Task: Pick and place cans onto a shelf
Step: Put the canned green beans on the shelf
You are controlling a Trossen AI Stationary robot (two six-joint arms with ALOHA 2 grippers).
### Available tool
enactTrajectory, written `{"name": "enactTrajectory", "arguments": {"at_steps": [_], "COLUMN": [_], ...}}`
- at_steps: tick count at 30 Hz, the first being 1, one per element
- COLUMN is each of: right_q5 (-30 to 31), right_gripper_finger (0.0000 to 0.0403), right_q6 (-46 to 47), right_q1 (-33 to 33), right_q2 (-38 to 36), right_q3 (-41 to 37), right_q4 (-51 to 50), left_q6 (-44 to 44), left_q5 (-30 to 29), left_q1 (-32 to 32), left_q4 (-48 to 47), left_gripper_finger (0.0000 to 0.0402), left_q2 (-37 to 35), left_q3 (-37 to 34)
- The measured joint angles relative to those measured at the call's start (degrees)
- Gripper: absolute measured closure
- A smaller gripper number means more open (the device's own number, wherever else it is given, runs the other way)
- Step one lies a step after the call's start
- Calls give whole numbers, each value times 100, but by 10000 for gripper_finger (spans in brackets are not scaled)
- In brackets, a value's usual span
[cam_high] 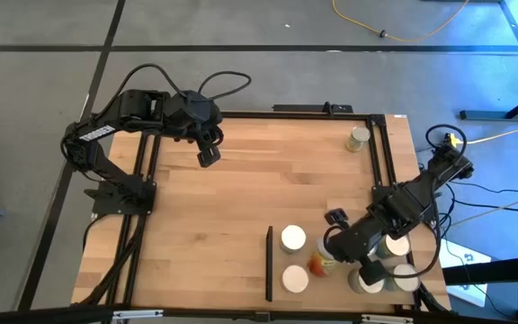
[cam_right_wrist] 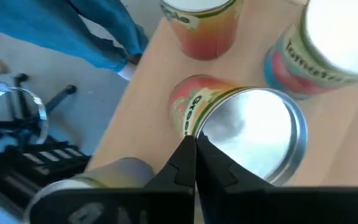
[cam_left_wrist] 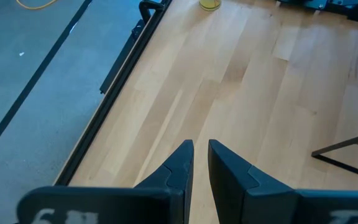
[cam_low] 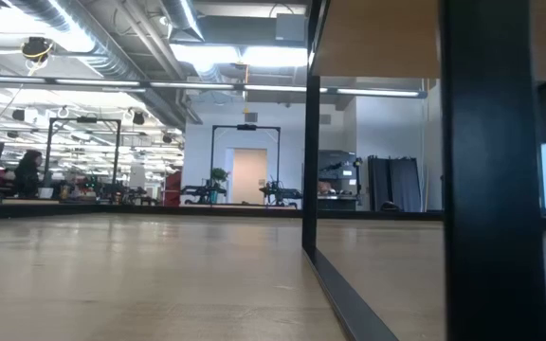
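The shelf [cam_high: 324, 295], a light-wood panel with a black bar [cam_high: 269, 263], lies at the table's near right. Two upright white-topped cans [cam_high: 293, 238] [cam_high: 295, 279] stand on it, and more cans [cam_high: 394, 245] stand to the right beside my right arm. One orange-and-green can [cam_high: 317, 263] [cam_right_wrist: 241, 130] lies tipped on its side, its bare metal end toward the right wrist camera. My right gripper [cam_high: 328, 255] [cam_right_wrist: 196, 148] is shut, tips at that can's rim. My left gripper [cam_high: 209, 155] [cam_left_wrist: 201, 152] hangs over the far left of the table, fingers a narrow slit apart with nothing between them. My right gripper's shut fingertips [cam_right_wrist: 188, 152] slant down from above to the rim of the tipped can's metal end [cam_right_wrist: 199, 127]. I cannot tell whether they touch it. The can lies on its side on the shelf and nothing is pinched between the fingers.
A lone can [cam_high: 358, 138] stands at the table's far right corner. In the right wrist view an orange can [cam_right_wrist: 201, 25] and a tomato-labelled can [cam_right_wrist: 328, 50] stand close beyond the tipped one. The wooden tabletop [cam_high: 241, 198] stretches between the two arms.
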Motion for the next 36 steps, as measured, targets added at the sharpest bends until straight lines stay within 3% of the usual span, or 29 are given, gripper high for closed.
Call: {"name": "enactTrajectory", "arguments": {"at_steps": [10, 15, 28, 36], "right_q5": [34, 13, 2, 1303], "right_gripper_finger": [401, 382, 367, 397], "right_q6": [130, 552, 290, 189], "right_q1": [-58, -71, -72, -138], "right_q2": [104, 104, 108, 108], "right_q3": [0, 0, 112, 400], "right_q4": [-191, -187, -123, -781], "left_q6": [0, 0, 0, 0], "left_q5": [-1, -1, 1, -1], "left_q1": [0, 1, 2, 2], "left_q4": [-4, -4, -7, -6], "left_gripper_finger": [359, 359, 359, 359], "left_q2": [0, 0, 0, 0], "left_q3": [0, 0, 0, 0]}}
